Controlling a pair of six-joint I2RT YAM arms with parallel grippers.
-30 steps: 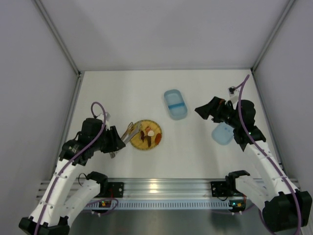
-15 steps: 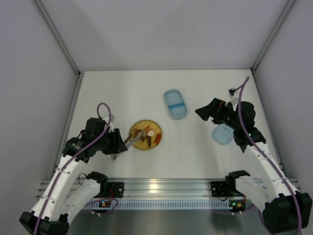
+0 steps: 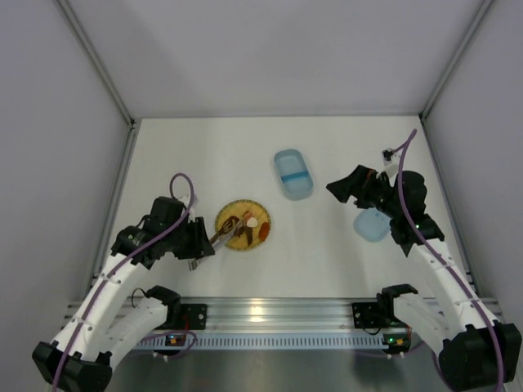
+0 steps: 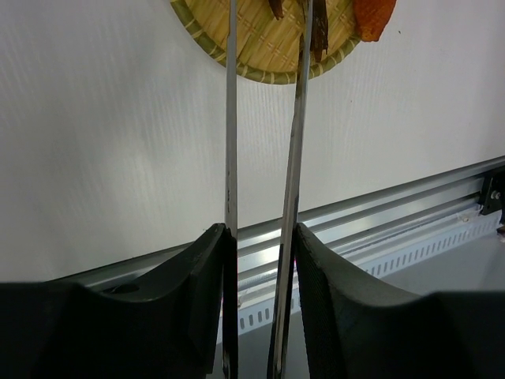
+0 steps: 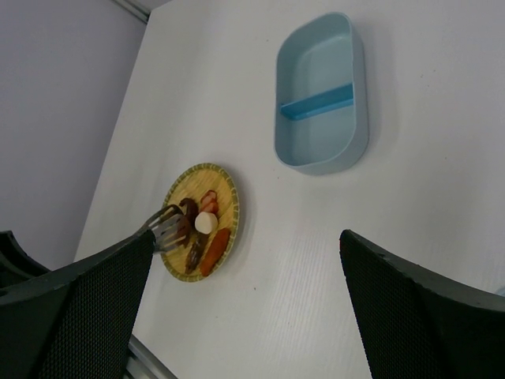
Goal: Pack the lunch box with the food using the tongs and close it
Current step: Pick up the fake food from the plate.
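Tongs [image 4: 230, 158] sit pinched in the left end effector [image 3: 196, 243], tips over the food [image 5: 207, 223] on the yellow plate [image 5: 180, 192]. The uncovered lunch box [image 3: 290, 160] lies beyond the plate and to its right on the table, with its long axis running near to far. The left arm is low and bent. The right end effector [image 3: 339, 186] hangs wide open near the lid [image 3: 371, 224].

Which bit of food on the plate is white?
The little round ball in the middle of the plate. The other bits are brown, dark red or orange.
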